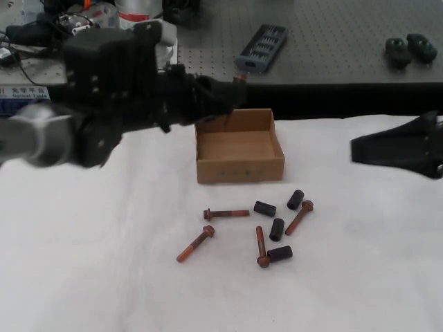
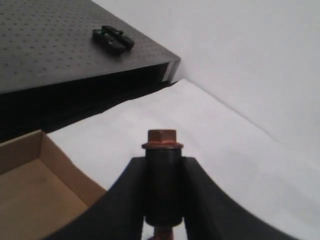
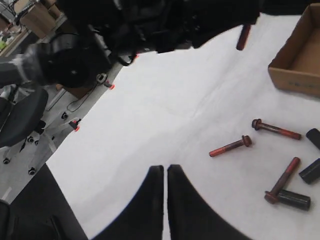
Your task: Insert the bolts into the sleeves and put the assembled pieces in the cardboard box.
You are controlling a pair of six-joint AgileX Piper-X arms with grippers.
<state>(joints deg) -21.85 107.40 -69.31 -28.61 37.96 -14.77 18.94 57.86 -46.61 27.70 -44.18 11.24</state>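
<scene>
Left gripper [image 2: 163, 167] clamps black cylindrical sleeve [image 2: 162, 192] with rust-coloured bolt [image 2: 162, 136] by brown cardboard box [image 2: 70, 167], 12 o'clock rim, likely for deposit; right gripper [image 3: 165, 172] closed, empty.

The high camera stands behind both arms and looks forward and down over the white-covered surface [image 1: 83, 277]. The left arm [image 1: 118, 104] hangs so close under it that it looms across the left of that view. The left wrist camera rides just behind the left hand [image 2: 162, 167] and looks along its fingers. It is very near the sleeve [image 2: 162, 185] pinched there and sees out to the dark perforated board [image 2: 50, 45]. The right wrist camera sits above the right hand [image 3: 164, 172], facing across the surface toward the left arm. All three catch the cardboard box [image 1: 240, 169]. The high and right wrist views share the loose bolts [image 1: 226, 214].
</scene>
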